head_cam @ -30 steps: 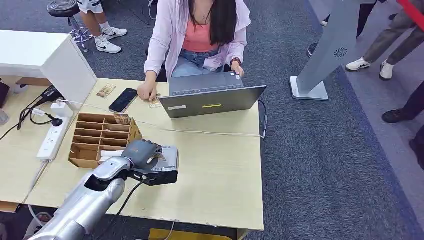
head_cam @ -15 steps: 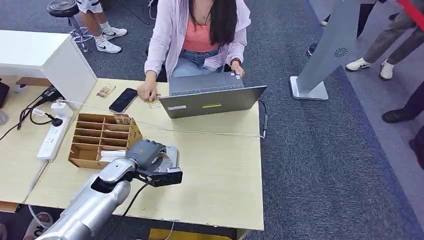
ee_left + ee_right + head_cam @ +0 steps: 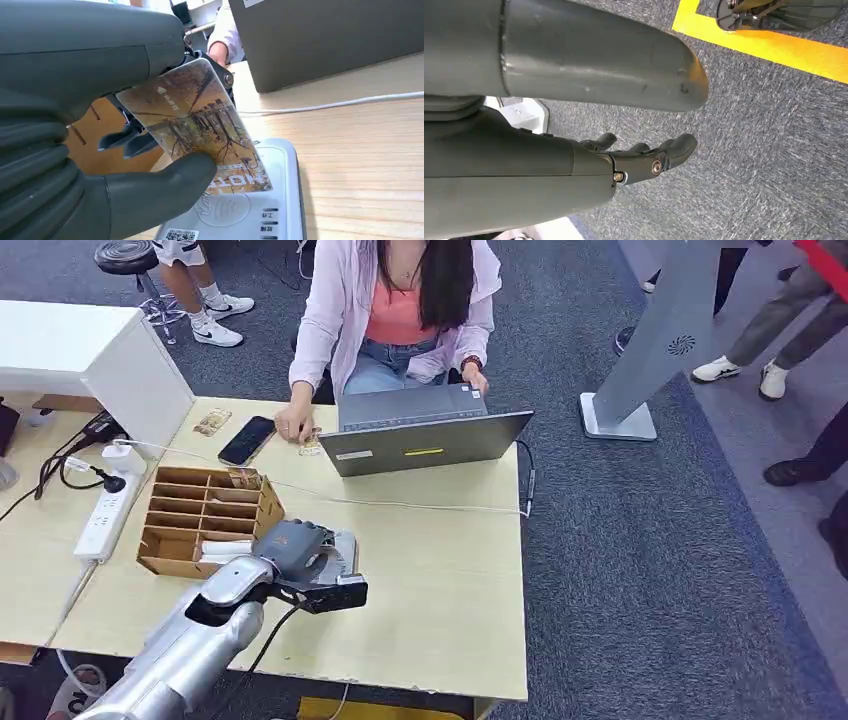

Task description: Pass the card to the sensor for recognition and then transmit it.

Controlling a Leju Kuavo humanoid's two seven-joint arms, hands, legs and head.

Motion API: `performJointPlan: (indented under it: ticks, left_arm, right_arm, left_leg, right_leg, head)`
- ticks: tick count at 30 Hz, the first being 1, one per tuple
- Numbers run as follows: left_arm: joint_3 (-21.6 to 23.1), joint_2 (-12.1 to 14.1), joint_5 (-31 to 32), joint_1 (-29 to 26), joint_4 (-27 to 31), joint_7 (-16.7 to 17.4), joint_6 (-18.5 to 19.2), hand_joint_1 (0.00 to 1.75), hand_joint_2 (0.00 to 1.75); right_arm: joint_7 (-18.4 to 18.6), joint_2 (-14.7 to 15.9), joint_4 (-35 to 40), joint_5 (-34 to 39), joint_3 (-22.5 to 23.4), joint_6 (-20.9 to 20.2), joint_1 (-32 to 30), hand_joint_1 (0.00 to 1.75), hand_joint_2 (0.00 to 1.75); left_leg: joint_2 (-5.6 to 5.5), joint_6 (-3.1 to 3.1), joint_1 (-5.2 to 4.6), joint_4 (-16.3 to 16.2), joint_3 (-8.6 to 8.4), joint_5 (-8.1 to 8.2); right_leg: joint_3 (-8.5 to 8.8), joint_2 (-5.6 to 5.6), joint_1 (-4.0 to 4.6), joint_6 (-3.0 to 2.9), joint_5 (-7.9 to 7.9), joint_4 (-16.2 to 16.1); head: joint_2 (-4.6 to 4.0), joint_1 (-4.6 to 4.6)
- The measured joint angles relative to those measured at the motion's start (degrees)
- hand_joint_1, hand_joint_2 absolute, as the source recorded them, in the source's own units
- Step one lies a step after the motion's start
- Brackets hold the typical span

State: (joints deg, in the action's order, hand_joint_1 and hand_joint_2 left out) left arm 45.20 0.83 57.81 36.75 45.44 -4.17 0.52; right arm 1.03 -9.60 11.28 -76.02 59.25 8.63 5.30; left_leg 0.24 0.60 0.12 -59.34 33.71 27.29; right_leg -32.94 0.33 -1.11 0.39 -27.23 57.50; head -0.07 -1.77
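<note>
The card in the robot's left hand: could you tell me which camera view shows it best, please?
The left wrist view: the card appears close up, its tree picture readable, pinched by the left hand above the grey reader. In the head view that hand covers the card. The right wrist view looks at carpet.

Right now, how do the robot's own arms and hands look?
The left arm is a smooth silver tube with a dark opening near the wrist and a black cable hanging beneath it. The left hand has a grey, rounded, ribbed cover, a thick grey thumb and darker fingers. The right hand is similarly grey, with dark fingers fixed by small metal screws.
</note>
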Motion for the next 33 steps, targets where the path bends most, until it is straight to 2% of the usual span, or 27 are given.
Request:
performJointPlan:
  ticks: [2, 6, 10, 14, 19, 33]
  left_arm:
    - [0.0, 0.1, 0.8, 0.0, 0.0, 0.6, -1.7, 1.75, 1.75]
    - [-0.9, 0.2, 4.2, 0.0, 1.0, 3.3, -8.8, 1.75, 1.75]
    - [-4.8, 0.8, 10.1, 0.3, 5.3, 5.9, -19.2, 1.75, 1.75]
    - [-10.2, 1.5, 12.4, 1.4, 8.7, 5.2, -20.4, 1.75, 1.75]
    - [-14.1, 1.7, 14.3, 1.4, 9.5, 4.0, -21.8, 1.75, 1.75]
    - [-20.0, 1.0, 16.3, 1.9, 10.5, 3.2, -23.1, 1.75, 1.75]
  right_arm:
    - [0.0, 0.0, 0.0, 0.0, 0.0, 0.0, 0.0, 0.0, 0.0]
    - [0.0, 0.0, 0.0, -0.2, 0.0, 0.0, 0.0, 0.0, 0.0]
    - [-0.1, 0.0, 0.0, -1.0, -0.1, -0.1, 0.0, 0.0, 0.0]
    - [-0.1, 0.0, 0.0, -1.4, -0.1, -0.1, 0.0, 0.0, 0.0]
    - [-0.1, 0.0, 0.0, -1.4, -0.1, 0.0, 0.0, 0.0, 0.0]
    - [-0.1, 0.0, 0.0, -1.9, -0.1, -0.1, 0.0, 0.0, 0.0]
  left_leg:
    - [0.0, 0.0, 0.0, 0.0, 0.0, 0.0]
    - [0.0, 0.0, 0.0, 0.0, 0.0, 0.0]
    - [0.0, 0.0, 0.01, 0.0, 0.01, 0.0]
    - [0.02, 0.0, 0.01, 0.0, 0.0, 0.0]
    - [-0.02, -0.02, 0.01, 0.0, 0.01, -0.02]
    - [-0.02, -0.02, 0.01, 0.0, 0.01, -0.02]
  right_leg:
    - [0.0, 0.0, 0.0, 0.0, 0.0, 0.0]
    - [0.0, 0.0, 0.01, 0.0, 0.0, 0.0]
    - [0.0, 0.0, 0.01, 0.0, 0.0, 0.0]
    - [0.0, 0.01, 0.01, 0.0, 0.0, 0.0]
    - [0.01, -0.05, 0.01, 0.0, 0.0, 0.0]
    - [0.0, -0.04, 0.01, 0.0, 0.0, 0.0]
  head:
    - [0.0, 0.0]
    - [0.0, 0.0]
    - [0.0, 0.0]
    - [0.0, 0.0]
    - [0.0, 0.0]
    - [0.0, -0.02]
